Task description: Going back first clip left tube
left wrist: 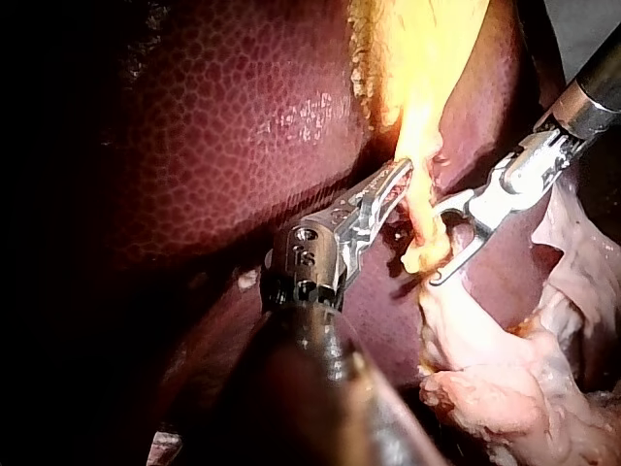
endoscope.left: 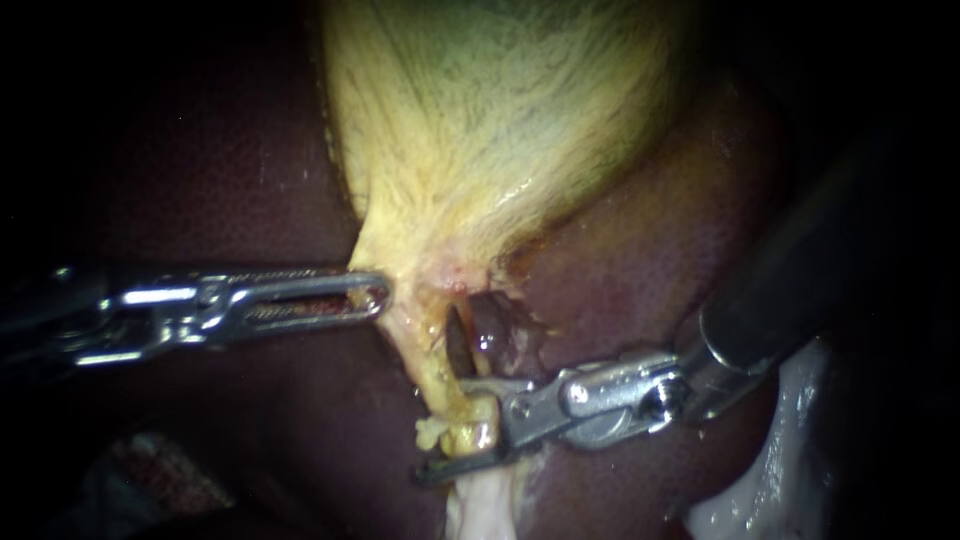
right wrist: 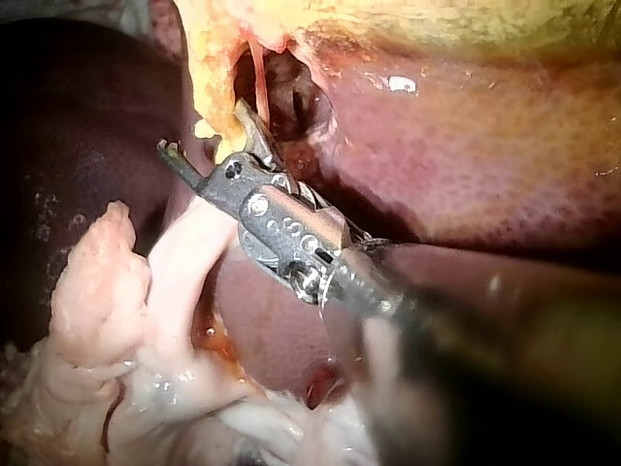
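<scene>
1. Running down from the narrow end of the gallbladder (endoscope.left: 500, 120), the left tube (endoscope.left: 440, 385) is a yellowish strand along the left edge of a dark opening (endoscope.left: 480, 335) in the tissue.
2. The tube's lower end lies in the gap between the jaws of the right instrument (endoscope.left: 445, 430). These jaws stand wide apart, one above the tube and one below it. Whether a clip sits on the tube there I cannot tell.
3. The left wrist view shows the same: the right instrument (left wrist: 437, 243) straddles the tube (left wrist: 422, 218) with its jaws spread, ahead of and beside the left instrument (left wrist: 398, 180).
4. In its own wrist view the right instrument (right wrist: 202, 126) has one jaw reaching toward the opening and the other pointing clear of the yellow tissue.
5. The left instrument (endoscope.left: 375, 295) has its jaws closed on the gallbladder's edge at the neck, up the tube from the right instrument and apart from it.
6. Dark red liver (endoscope.left: 650, 270) surrounds all this, and pale tissue (endoscope.left: 780, 470) lies under the right shaft.
</scene>
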`<state>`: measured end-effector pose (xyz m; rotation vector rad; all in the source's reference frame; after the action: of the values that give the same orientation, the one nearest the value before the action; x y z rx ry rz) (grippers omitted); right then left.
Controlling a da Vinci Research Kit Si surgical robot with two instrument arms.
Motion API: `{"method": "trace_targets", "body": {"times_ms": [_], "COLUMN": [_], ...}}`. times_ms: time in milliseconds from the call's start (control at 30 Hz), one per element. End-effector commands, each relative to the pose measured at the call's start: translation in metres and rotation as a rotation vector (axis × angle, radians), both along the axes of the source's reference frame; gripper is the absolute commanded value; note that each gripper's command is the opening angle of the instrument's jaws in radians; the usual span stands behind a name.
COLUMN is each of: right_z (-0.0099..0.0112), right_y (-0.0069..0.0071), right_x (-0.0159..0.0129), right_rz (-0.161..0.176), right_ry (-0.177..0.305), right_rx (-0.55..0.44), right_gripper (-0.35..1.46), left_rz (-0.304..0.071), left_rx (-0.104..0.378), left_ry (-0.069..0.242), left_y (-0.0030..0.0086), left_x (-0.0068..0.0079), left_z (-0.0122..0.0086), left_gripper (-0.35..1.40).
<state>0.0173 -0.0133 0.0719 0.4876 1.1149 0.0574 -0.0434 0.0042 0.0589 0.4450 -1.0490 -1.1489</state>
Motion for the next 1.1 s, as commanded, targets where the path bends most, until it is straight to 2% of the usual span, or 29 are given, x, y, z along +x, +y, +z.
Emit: {"method": "trace_targets", "body": {"times_ms": [33, 300, 700, 967, 1100], "right_z": [0.0, -0.0008, -0.0039, -0.0081, -0.0103], "right_y": [0.0001, 0.0007, 0.0035, 0.0071, 0.0079], "right_x": [0.0, -0.0016, -0.0085, -0.0129, -0.0139], "right_rz": [-0.006, -0.008, 0.018, 0.031, 0.042], "right_ry": [0.003, 0.011, 0.01, 0.01, 0.022], "right_rx": [-0.01, -0.043, -0.111, -0.198, -0.231], "right_gripper": [0.6, 0.6, 0.6, 0.6, 0.6], "left_rz": [0.0, 0.001, 0.003, 0.003, 0.003], "left_rx": [0.0, 0.0, -0.001, -0.002, -0.002], "left_ry": [0.0, -0.001, -0.001, -0.001, -0.001], "left_y": [0.0, -0.0001, -0.0001, -0.0002, -0.0002], "left_x": [0.0, 0.0002, 0.0005, 0.0005, 0.0005], "left_z": [0.0, 0.0, 0.0002, 0.0005, 0.0006], "left_gripper": [-0.35, -0.35, -0.35, -0.35, -0.35]}}
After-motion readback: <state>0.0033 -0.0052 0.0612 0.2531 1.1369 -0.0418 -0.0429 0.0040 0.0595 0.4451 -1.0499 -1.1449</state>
